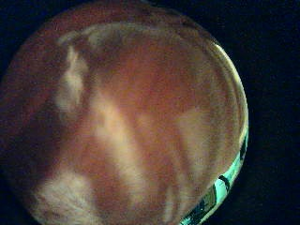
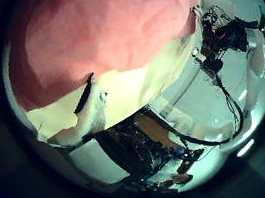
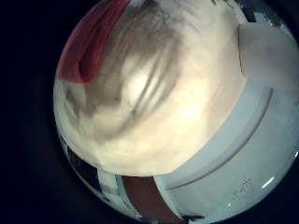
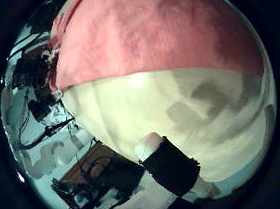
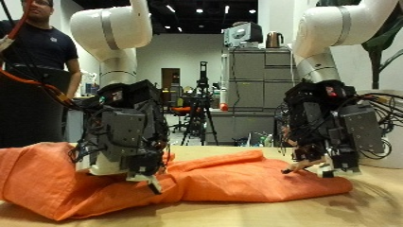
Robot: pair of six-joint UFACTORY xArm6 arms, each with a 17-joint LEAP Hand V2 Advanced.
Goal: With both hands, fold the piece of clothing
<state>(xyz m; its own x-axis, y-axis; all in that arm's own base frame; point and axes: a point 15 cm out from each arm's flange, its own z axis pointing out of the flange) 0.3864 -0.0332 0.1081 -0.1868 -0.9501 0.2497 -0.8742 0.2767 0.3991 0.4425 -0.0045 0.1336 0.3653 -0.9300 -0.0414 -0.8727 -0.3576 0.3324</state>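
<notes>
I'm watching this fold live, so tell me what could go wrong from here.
The left hand sits low on the bunched orange garment and could snag or drag cloth. The right hand hovers near the garment's end at the table edge, so its fingers may miss the cloth or grab unevenly, skewing the fold.

Both arms hang down; left robot hand (image 5: pixel 122 142) and right robot hand (image 5: pixel 322 132) low, fingers pointing downward, grip unclear.

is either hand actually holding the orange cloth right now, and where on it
It cannot be told. Both the left hand and the right hand sit low at the orange garment on the table, but no view shows fingers closed on the fabric.
</notes>
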